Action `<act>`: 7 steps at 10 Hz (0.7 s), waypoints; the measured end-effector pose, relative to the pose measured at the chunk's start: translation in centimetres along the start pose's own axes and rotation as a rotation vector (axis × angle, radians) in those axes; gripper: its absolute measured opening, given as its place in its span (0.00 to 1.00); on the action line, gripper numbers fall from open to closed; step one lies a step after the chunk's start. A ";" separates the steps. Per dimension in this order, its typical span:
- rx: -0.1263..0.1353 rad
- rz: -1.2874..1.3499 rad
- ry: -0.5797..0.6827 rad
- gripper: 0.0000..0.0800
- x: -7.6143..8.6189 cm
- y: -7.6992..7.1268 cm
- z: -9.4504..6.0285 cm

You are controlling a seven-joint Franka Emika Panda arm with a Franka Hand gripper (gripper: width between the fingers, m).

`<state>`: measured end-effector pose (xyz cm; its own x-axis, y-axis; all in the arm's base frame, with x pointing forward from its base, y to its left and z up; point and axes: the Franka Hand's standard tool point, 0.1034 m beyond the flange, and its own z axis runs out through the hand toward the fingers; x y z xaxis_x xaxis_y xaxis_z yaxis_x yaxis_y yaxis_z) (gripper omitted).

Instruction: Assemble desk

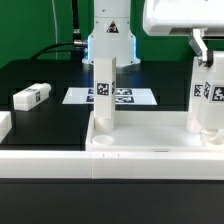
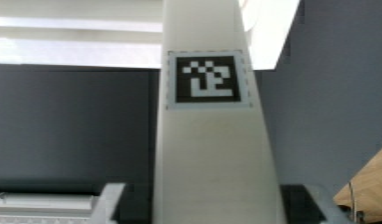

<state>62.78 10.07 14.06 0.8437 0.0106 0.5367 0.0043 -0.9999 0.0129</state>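
Green backdrop is being shown behind the black desk [image 1: 50, 125], on which the marker board [image 1: 112, 97] is lying flat in front of the robot base [image 1: 108, 40]. At the near side, the white tray-like desk top [image 1: 150, 140] is being carried by that surface. The left leg [image 1: 107, 95] is standing upright at the top's corner on the exterior view's left. The right leg [image 1: 205, 105] is being grasped near its upper end by the end effector [image 1: 205, 58], which is clenched on it. Its square tag [image 2: 209, 80] is being shown close up in the wrist view. The loose leg [image 1: 32, 96] is lying well apart, toward the exterior view's left.
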 end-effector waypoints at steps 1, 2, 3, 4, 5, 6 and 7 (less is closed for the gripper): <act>0.003 0.000 0.000 0.36 -0.1 -0.3 0.0; 0.006 -0.004 -0.001 0.36 -0.2 -0.6 0.0; 0.005 -0.006 0.010 0.36 -0.2 -0.7 0.0; 0.004 -0.009 0.027 0.36 -0.2 -0.7 0.0; 0.004 -0.010 0.031 0.36 -0.2 -0.8 0.0; 0.004 -0.011 0.033 0.36 -0.1 -0.8 0.0; 0.003 -0.012 0.039 0.36 -0.1 -0.8 0.1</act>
<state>62.73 10.88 13.94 0.8220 0.0225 0.5690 0.0157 -0.9997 0.0168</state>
